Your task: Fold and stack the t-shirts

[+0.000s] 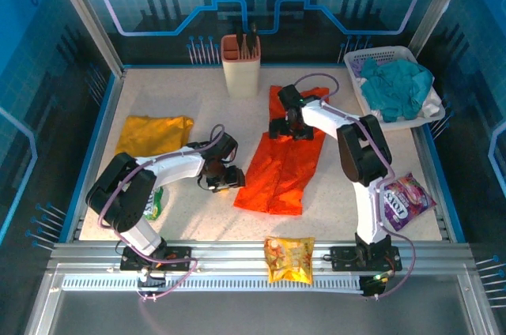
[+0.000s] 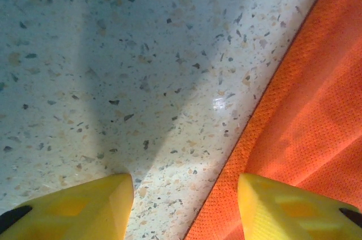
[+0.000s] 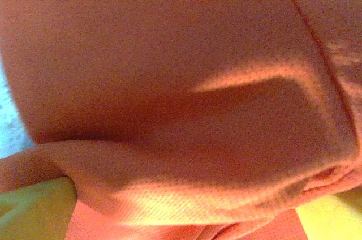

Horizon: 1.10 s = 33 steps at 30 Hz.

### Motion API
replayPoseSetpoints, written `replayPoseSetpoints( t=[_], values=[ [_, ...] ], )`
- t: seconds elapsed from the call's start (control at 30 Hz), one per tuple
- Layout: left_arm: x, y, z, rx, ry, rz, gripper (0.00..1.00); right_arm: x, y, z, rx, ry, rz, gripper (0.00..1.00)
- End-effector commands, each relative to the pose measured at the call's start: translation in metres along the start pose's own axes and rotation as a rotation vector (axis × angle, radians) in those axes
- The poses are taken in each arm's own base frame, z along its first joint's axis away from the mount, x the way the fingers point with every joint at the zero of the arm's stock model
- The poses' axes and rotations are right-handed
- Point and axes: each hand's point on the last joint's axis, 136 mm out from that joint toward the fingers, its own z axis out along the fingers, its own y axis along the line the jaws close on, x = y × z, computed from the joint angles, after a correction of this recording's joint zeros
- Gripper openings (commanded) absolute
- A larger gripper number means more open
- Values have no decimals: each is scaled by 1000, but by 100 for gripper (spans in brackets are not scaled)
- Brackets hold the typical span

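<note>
The bright orange t-shirt (image 1: 283, 163) lies as a long folded strip in the middle of the table. The mustard yellow t-shirt (image 1: 154, 133) lies folded at the left. My left gripper (image 1: 221, 178) sits low at the orange shirt's left edge. It is open in the left wrist view (image 2: 185, 195): bare table lies between its yellow fingers and the right finger (image 2: 294, 209) is over the orange shirt (image 2: 317, 110). My right gripper (image 1: 288, 126) rests on the shirt's upper part. Its fingers stand wide apart (image 3: 184, 217) with a raised fold of orange shirt (image 3: 186, 195) between them.
A beige utensil holder (image 1: 241, 66) stands at the back centre. A white basket (image 1: 379, 57) with a teal cloth (image 1: 399, 86) is at the back right. A purple packet (image 1: 405, 197) lies right, an orange-yellow packet (image 1: 289, 258) at the front edge, a green packet (image 1: 154, 205) under the left arm.
</note>
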Motion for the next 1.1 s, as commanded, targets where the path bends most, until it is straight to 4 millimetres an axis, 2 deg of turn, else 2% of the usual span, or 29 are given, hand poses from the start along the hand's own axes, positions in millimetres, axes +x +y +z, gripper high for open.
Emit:
replayPoseSetpoints(
  t=[0.0, 0.13, 0.33, 0.43, 0.53, 0.73, 0.83, 0.93, 1.07],
  values=[
    [29, -20, 27, 88, 113, 18, 53, -10, 0, 8, 32, 3, -18, 100],
    [25, -27, 27, 107, 107, 19, 53, -28, 11, 17, 11, -24, -60, 100],
    [12, -43, 28, 133, 90, 28, 53, -64, 13, 16, -34, -94, -86, 100],
    [9, -49, 30, 141, 91, 34, 52, -70, 8, 3, -34, -114, -84, 100],
    [11, -57, 33, 149, 102, 45, 51, -69, 3, -24, -43, -155, -79, 100],
    [18, -70, 47, 144, 132, 67, 48, -42, -9, -80, -89, -203, -60, 100],
    [17, -74, 51, 154, 129, 58, 45, -20, -19, -98, -108, -190, -32, 100],
    [15, -77, 53, 165, 124, 54, 38, 11, -34, -100, -90, -160, -7, 100],
    [14, -85, 49, 182, 122, 62, 33, 53, -70, -97, -32, -120, 117, 100]
  ],
)
